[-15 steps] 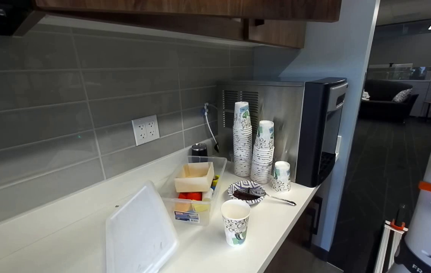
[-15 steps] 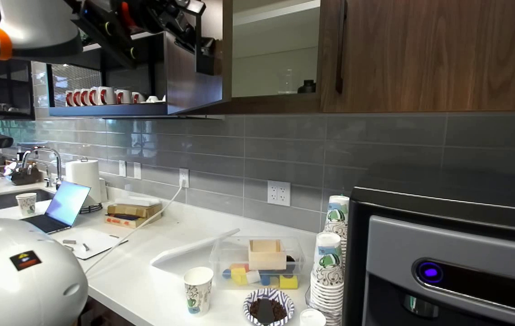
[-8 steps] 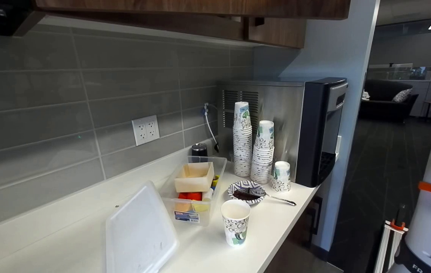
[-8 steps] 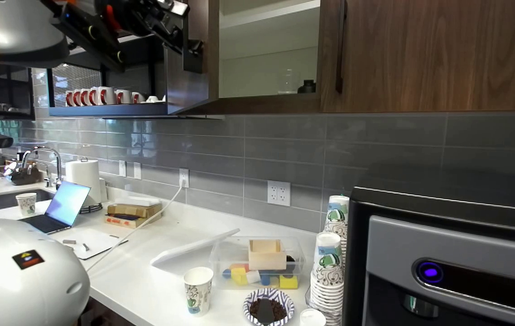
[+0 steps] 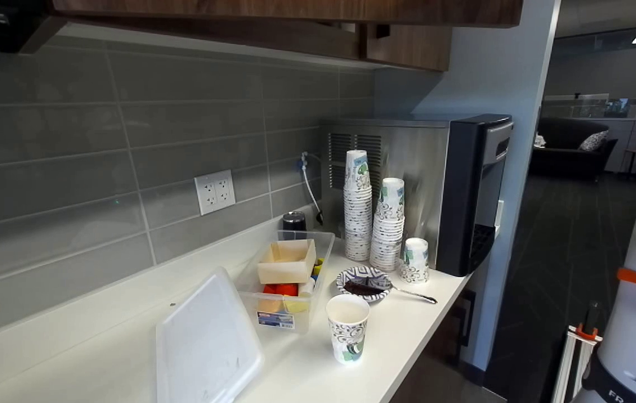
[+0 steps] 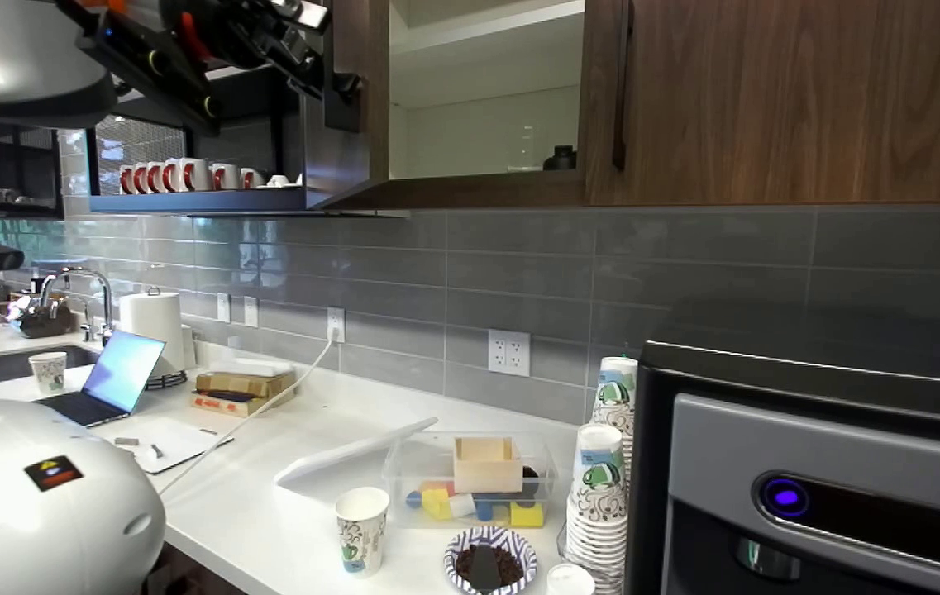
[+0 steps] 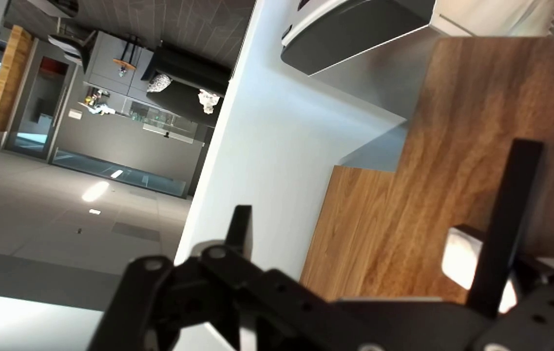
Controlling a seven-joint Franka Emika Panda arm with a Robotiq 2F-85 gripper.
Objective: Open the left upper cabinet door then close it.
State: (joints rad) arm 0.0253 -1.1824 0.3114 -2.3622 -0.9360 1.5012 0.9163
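The left upper cabinet door (image 6: pixel 345 157) stands swung partly open, its wood-grain front turned toward the left in an exterior view. Its lower edge (image 5: pixel 295 10) juts out along the top of an exterior view. The black bar handle (image 7: pixel 506 219) crosses the right of the wrist view, in front of the wooden door face (image 7: pixel 457 161). My gripper (image 7: pixel 350 243) is open, its fingers wide apart. One fingertip sits behind the handle, between bar and door; the other is free in the air. The gripper also shows at the handle in an exterior view (image 6: pixel 312 70).
The adjoining door (image 6: pixel 792 99) is shut, with its own handle (image 6: pixel 622 91). The cabinet holds a dark jar (image 6: pixel 560 158). Mugs (image 6: pixel 180 175) stand on a shelf beside the open door. On the counter below are a paper cup (image 6: pixel 362 529), plastic bin (image 6: pixel 403 516) and ice machine (image 6: pixel 767 372).
The door has swung further open, toward the left in an exterior view, showing more of the cabinet's inside. My gripper has moved left along with the handle, slowing in the last half second.
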